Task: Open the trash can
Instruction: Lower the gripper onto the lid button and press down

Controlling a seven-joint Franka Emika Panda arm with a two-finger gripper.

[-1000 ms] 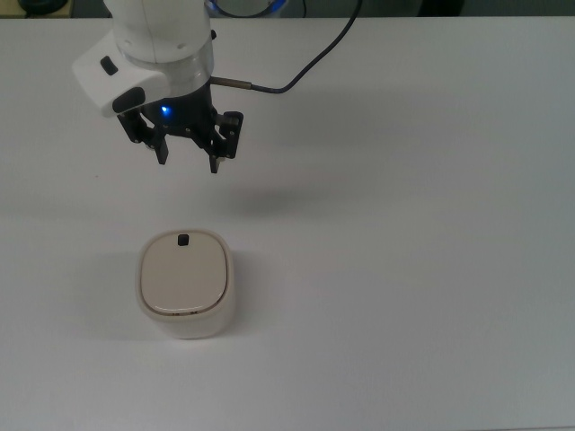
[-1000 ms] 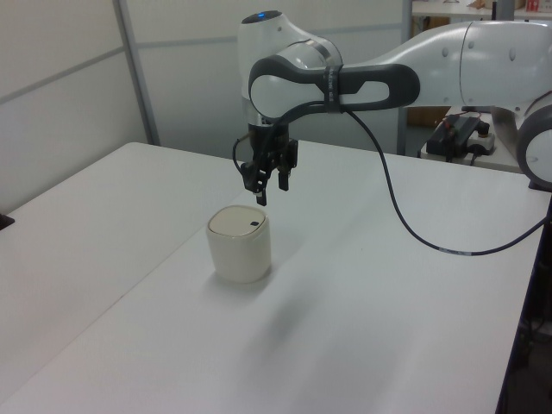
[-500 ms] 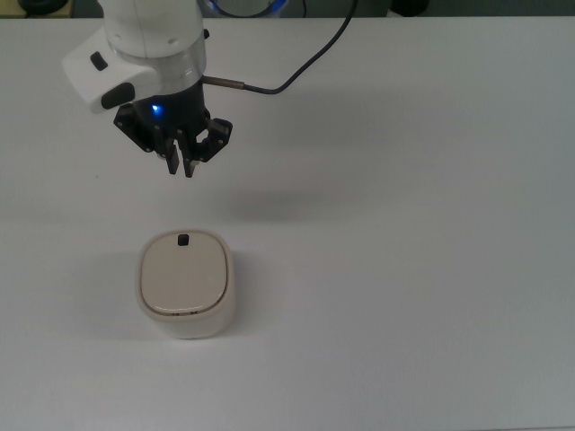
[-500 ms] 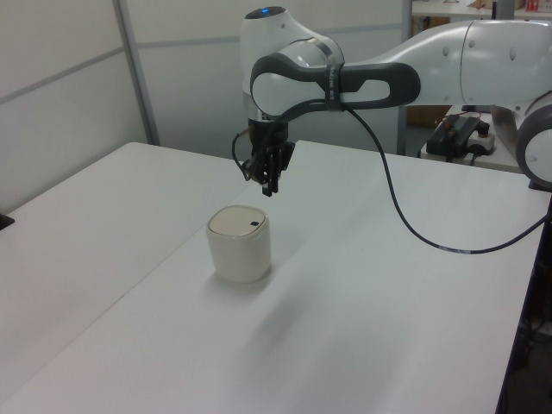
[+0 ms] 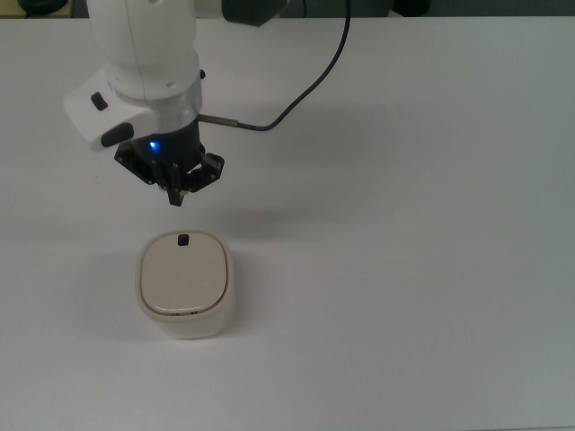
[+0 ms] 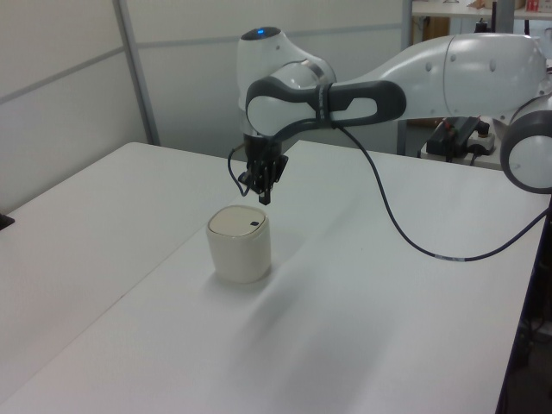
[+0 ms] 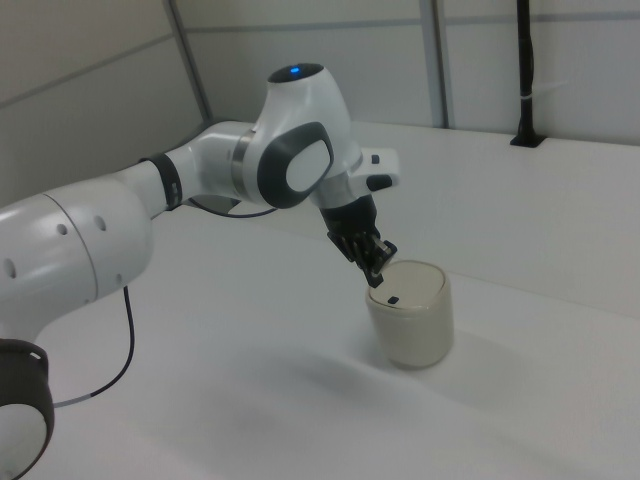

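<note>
I'm looking at the trash can sitting upright on the white table, toward the top view's lower left. It's a small cream-white bin with a rounded-square shape, and its smooth beige lid is down flat, edged by a thin rim. I can see the little black button at the lid's edge nearest the arm. My gripper hangs above that button edge, clear of the lid, fingers drawn together with nothing between them.
</note>
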